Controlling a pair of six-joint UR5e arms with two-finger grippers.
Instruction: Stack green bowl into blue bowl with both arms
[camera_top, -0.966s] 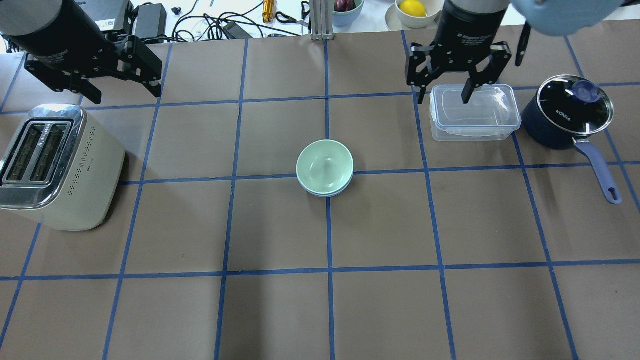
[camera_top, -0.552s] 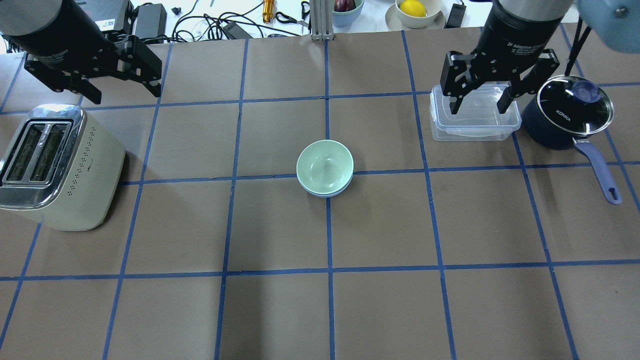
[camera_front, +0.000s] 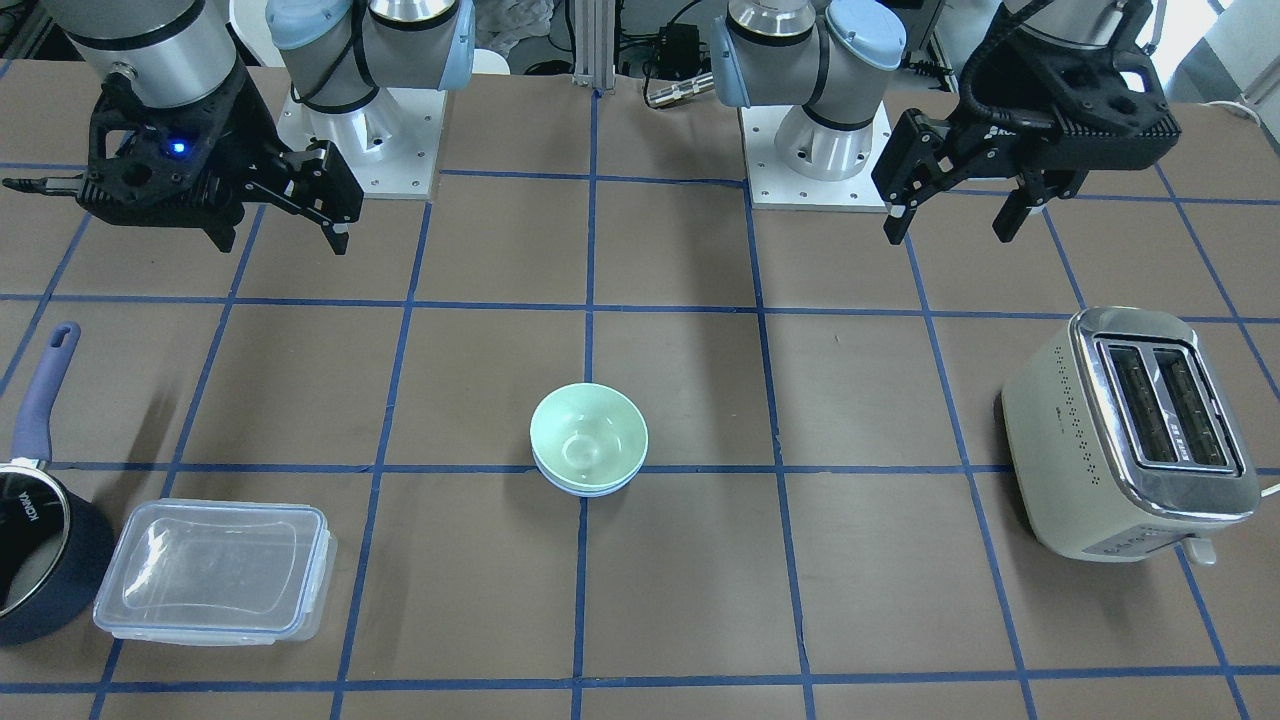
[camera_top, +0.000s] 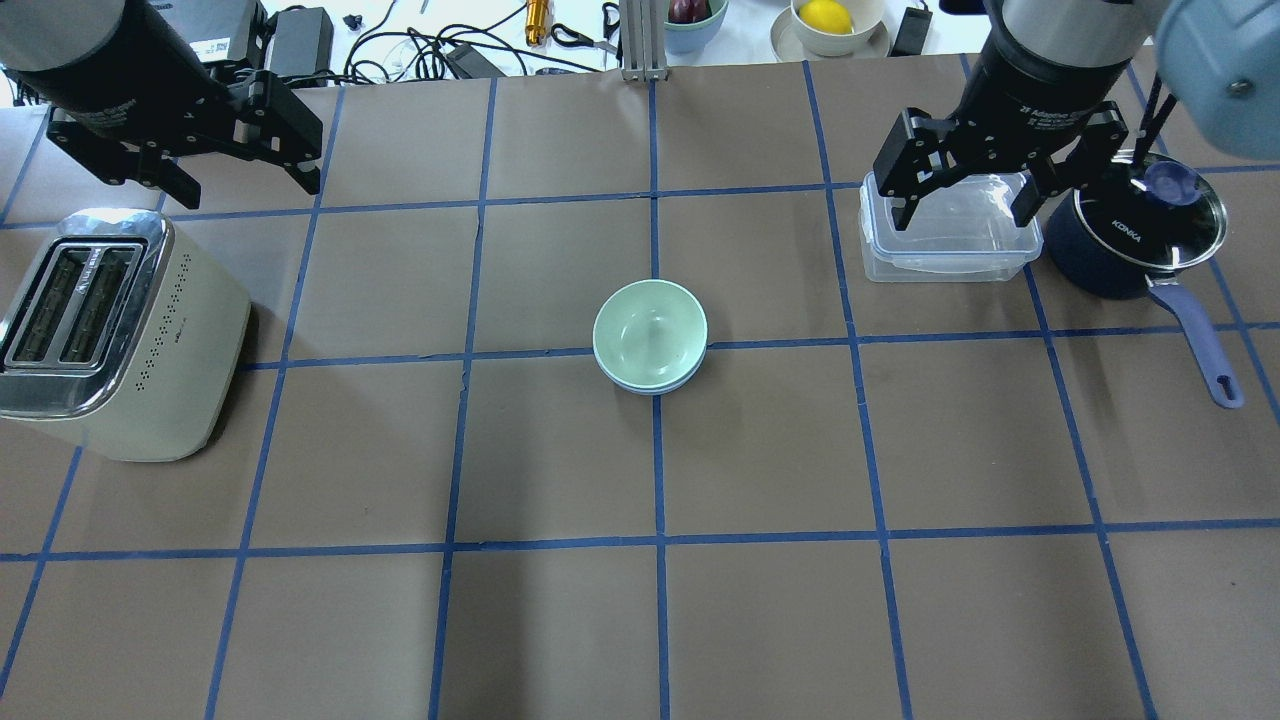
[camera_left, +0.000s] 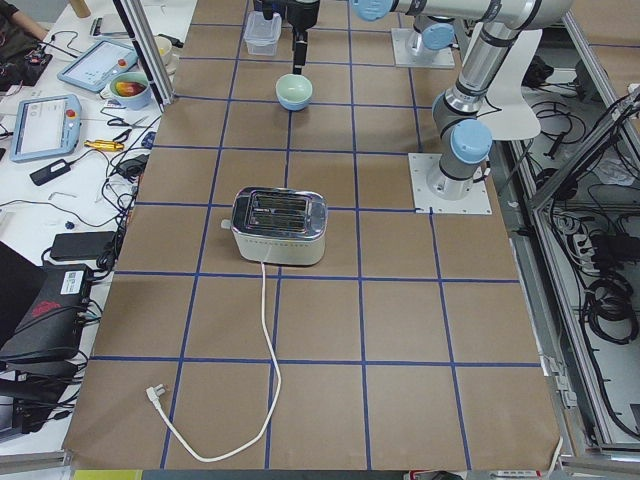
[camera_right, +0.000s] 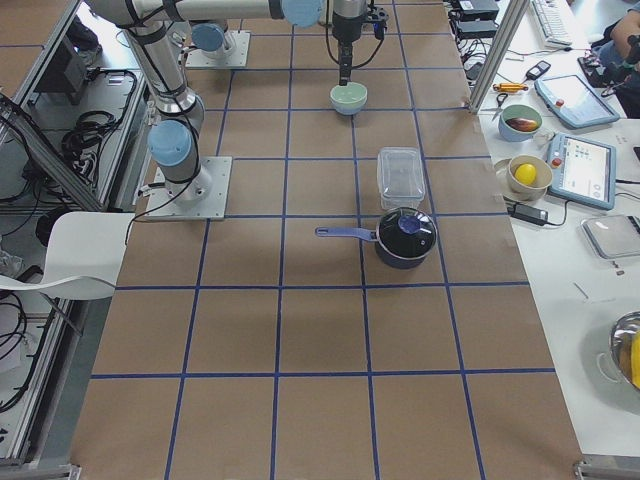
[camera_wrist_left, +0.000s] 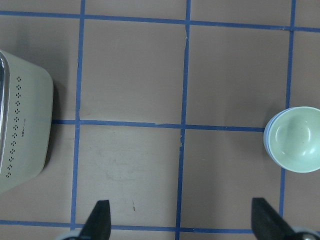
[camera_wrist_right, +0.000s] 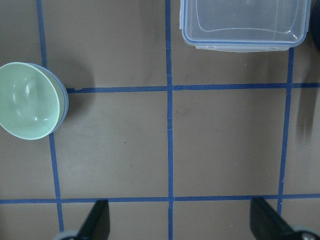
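Our black right gripper (camera_top: 963, 215), jaws apart and empty, has slid rightward over the clear plastic box (camera_top: 950, 245); our left gripper (camera_top: 250, 188), likewise apart, stayed put. The glossy mint-green bowl (camera_top: 650, 335) sits nested in the periwinkle-blue bowl (camera_top: 650, 389) mid-table, so we judge the stacking done.

We see a brown table (camera_top: 560, 450) gridded with blue tape. The blue bowl (camera_top: 650, 389) sits mid-table. A cream toaster (camera_top: 150, 340) stands toward the left end. Toward the right end, nearer the edge away from the robot, a clear lidded container (camera_top: 950, 240) sits just beside a dark blue saucepan (camera_top: 1095, 265).

Left hand (camera_top: 245, 182), right hand (camera_top: 965, 215): both agape
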